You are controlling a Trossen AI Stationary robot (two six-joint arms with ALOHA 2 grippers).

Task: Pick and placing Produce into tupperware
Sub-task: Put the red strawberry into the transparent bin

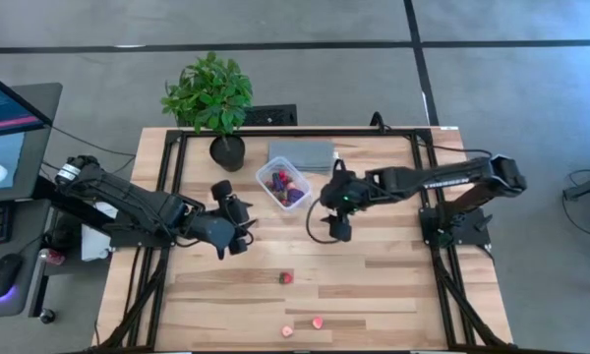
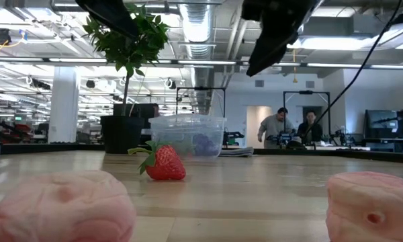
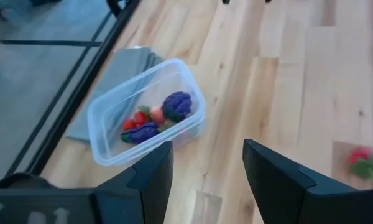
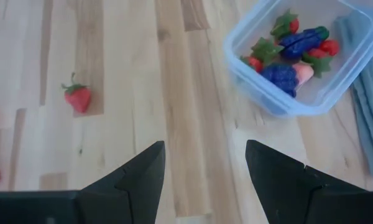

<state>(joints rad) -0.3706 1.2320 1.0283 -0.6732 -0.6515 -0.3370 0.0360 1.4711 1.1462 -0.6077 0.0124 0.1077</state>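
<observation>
With several fruit already in the tub (image 1: 284, 184), both arms hover beside it over the desk (image 1: 374, 295), jaws spread and empty; the right gripper (image 1: 338, 232) should drop straight over the lone strawberry and pinch across its body.

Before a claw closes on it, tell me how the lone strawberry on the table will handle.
The strawberry looks tiny, so probably light. It lies on its side on bare wood, tapered, so a nudge may roll it. Its leafy cap sticks out and could snag a fingertip.
</observation>
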